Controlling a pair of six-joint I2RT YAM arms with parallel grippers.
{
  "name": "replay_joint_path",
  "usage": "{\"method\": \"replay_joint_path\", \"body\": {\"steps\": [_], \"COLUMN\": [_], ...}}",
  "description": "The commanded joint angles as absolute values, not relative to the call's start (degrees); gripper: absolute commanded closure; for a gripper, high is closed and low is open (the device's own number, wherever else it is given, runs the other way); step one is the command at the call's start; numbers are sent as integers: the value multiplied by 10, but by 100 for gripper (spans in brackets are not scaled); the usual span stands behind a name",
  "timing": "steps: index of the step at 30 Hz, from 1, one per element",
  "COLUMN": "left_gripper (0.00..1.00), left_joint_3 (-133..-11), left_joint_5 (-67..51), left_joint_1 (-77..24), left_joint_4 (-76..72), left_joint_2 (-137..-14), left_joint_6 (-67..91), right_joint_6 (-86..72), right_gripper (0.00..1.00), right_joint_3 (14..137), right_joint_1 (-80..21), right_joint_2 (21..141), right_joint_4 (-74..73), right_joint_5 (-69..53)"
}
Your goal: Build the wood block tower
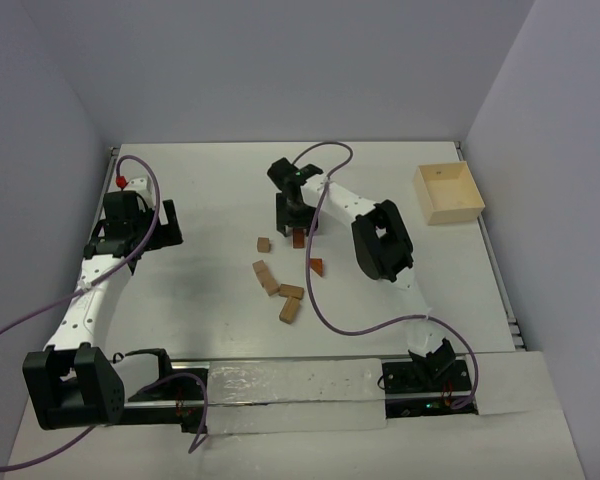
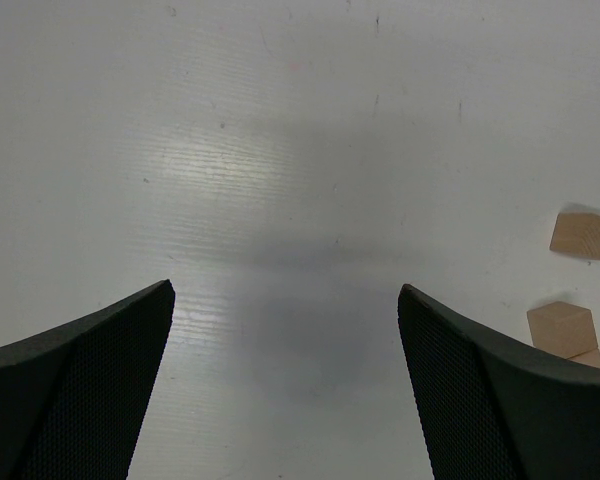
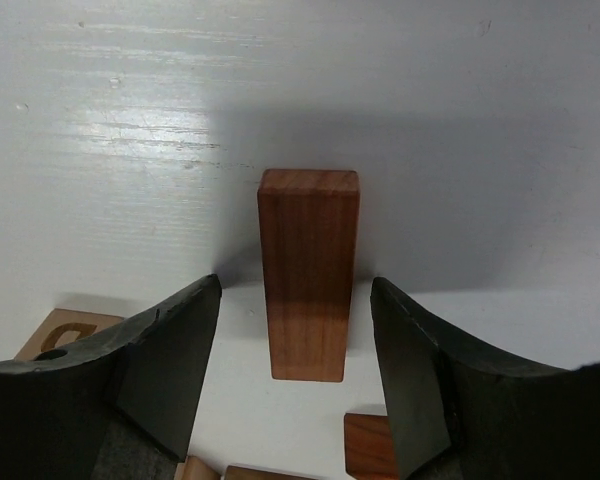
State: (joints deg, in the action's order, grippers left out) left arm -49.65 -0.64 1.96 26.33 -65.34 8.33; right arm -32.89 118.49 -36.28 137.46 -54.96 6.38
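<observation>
A reddish-brown wooden bar [image 3: 308,275] lies on the white table between the fingers of my right gripper [image 3: 295,282]. The jaws stand open, with a gap on each side of the bar. From above, the right gripper [image 1: 298,220] hangs over that bar [image 1: 298,238] at mid-table. No stack shows. Loose blocks lie nearby: a small tan cube [image 1: 264,244], a tan bar [image 1: 266,276], two tan blocks [image 1: 290,300] and a reddish block [image 1: 316,266]. My left gripper [image 2: 286,287] is wide open over bare table at the left [image 1: 165,222], holding nothing.
A pale wooden square box [image 1: 447,192] stands at the back right. Two tan blocks [image 2: 585,236] [image 2: 563,328] show at the right edge of the left wrist view. Purple cables [image 1: 325,300] trail across the table near the blocks. Grey walls close in the table's sides.
</observation>
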Motion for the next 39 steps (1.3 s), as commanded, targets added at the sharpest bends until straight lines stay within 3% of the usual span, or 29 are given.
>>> {"method": "replay_joint_path", "body": {"steps": [1, 4, 16, 20, 25, 29, 33, 39], "left_gripper": [1, 1, 1, 7, 12, 27, 27, 30], "left_joint_3": [-517, -514, -543, -540, -525, -568, -560, -575], "left_joint_5": [-12, -38, -157, -176, -143, -183, -224, -195], "left_joint_1": [20, 20, 19, -13, -134, -175, -205, -266], "left_joint_4": [255, 259, 264, 245, 211, 254, 258, 267], "left_joint_2": [-648, -641, -605, -613, -644, -716, -730, -782], "left_joint_6": [70, 52, 8, -23, -97, -113, -160, -160], "right_joint_6": [-324, -304, -118, -62, -15, 17, 51, 41], "right_gripper": [29, 29, 0, 0, 0, 0, 0, 0], "right_joint_3": [1158, 1135, 1005, 923, 788, 706, 642, 611], "right_joint_1": [-373, -379, -379, -374, -321, -281, -272, -268], "right_joint_2": [1341, 1288, 1003, 945, 882, 834, 791, 782], "right_joint_4": [-542, -527, -445, -434, -401, -379, -369, -367], "right_joint_5": [56, 46, 14, 1, -72, -69, -75, -83]}}
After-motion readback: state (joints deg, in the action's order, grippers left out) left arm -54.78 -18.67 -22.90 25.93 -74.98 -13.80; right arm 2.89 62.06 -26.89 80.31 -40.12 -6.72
